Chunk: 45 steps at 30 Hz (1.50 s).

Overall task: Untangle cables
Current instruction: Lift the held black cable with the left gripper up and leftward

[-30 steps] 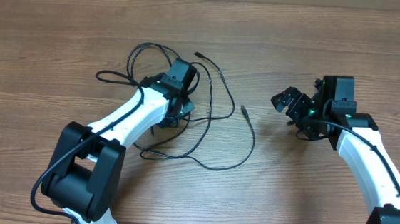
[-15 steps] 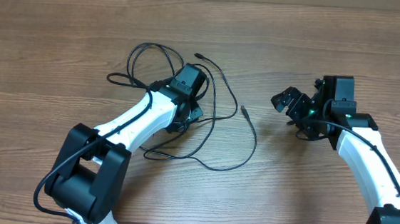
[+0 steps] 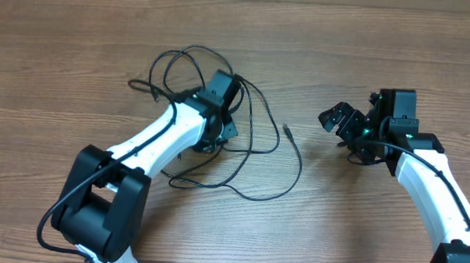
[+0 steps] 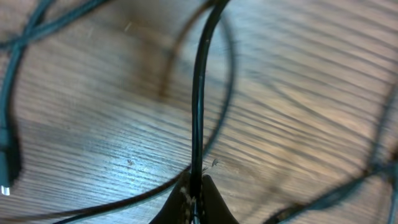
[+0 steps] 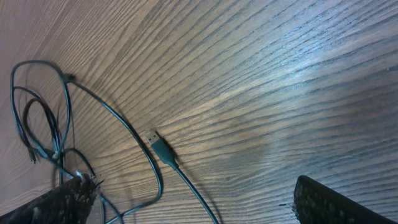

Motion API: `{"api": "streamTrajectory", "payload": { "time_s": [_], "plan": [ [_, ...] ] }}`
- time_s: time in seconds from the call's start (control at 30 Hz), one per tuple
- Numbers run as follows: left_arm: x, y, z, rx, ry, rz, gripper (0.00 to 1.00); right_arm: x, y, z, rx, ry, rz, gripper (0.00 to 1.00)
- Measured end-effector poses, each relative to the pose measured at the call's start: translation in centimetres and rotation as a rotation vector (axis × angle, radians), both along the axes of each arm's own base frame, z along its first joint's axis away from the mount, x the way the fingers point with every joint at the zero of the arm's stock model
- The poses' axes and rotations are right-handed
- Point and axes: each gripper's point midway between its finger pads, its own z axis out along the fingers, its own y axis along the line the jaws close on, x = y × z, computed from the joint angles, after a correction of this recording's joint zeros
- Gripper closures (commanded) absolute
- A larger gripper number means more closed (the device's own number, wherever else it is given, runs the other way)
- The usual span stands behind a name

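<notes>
Looking down from above, you have the thin, flexible black cables (image 3: 298, 163) lying in a loose tangle on the brown wood-grain table (image 3: 410, 44). They sit left of the middle, with several loops overlapping under and around your left arm's wrist. Your left tool (image 4: 199, 198) is closed on one black strand (image 4: 199, 93). In the left wrist view its two fingertips meet at the bottom edge with that strand pinched between them. The strand runs straight up and away from them over the wood, crossing other blurred loops. From overhead, this tool sits in the middle of the tangle, largely hidden by its own wrist. One long cable sweeps out to the right of the tangle in a wide curve. It ends in a small silver-tipped plug (image 3: 288, 131) lying free on the table between the two arms. Your right tool (image 3: 335, 120) stands wide open and grips nothing, well to the right of the tangle and apart from every cable. In its wrist view that plug lies flat on the wood ahead of the spread fingers, with the loops bunched at the far left.
</notes>
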Motion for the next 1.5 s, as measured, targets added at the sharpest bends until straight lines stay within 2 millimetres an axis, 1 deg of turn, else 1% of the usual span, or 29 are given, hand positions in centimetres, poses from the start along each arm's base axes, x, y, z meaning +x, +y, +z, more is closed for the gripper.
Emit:
{"api": "streamTrajectory", "payload": {
  "time_s": [0.1,0.23,0.3,0.43,0.73,0.83,0.97,1.1,1.17,1.23,1.33,1.5],
  "plan": [
    [1.1,-0.5,3.1,0.000,-0.060,-0.114,0.96,0.0,0.0,0.0,0.000,0.000,0.000,0.00],
    [3.0,-1.6,9.3,-0.010,-0.206,-0.267,0.96,0.0,0.0,0.0,0.001,0.000,0.000,0.00],
    [4.0,-2.1,13.1,-0.015,-0.308,-0.335,0.96,0.0,0.0,0.0,0.000,0.000,0.001,0.00],
    [5.5,-2.4,19.3,-0.001,-0.480,-0.400,0.96,0.0,0.0,0.0,0.000,0.000,0.000,0.00],
    [7.9,-0.7,29.1,0.117,-0.751,-0.365,0.96,0.0,0.0,0.0,0.000,0.000,0.000,0.00],
    [8.3,-0.1,32.0,0.145,-0.829,-0.340,0.96,0.0,0.0,0.0,0.000,0.000,0.001,0.00],
    [8.1,0.9,36.1,0.166,-0.928,-0.302,0.96,0.0,0.0,0.0,0.000,0.000,0.000,0.00],
    [6.8,1.9,40.5,0.159,-1.027,-0.262,0.96,0.0,0.0,0.0,0.000,0.000,0.000,0.00],
    [6.2,2.4,42.0,0.153,-1.063,-0.247,0.96,0.0,0.0,0.0,0.000,-0.001,0.000,0.00],
    [5.3,2.8,43.5,0.144,-1.099,-0.235,0.96,0.0,0.0,0.0,0.000,0.000,0.000,0.00],
    [4.0,3.5,45.2,0.134,-1.140,-0.220,0.96,0.0,0.0,0.0,0.000,0.000,0.000,0.00],
    [1.9,4.7,47.5,0.131,-1.199,-0.209,0.96,0.0,0.0,0.0,0.000,-0.001,0.000,0.00]
  ]
}}
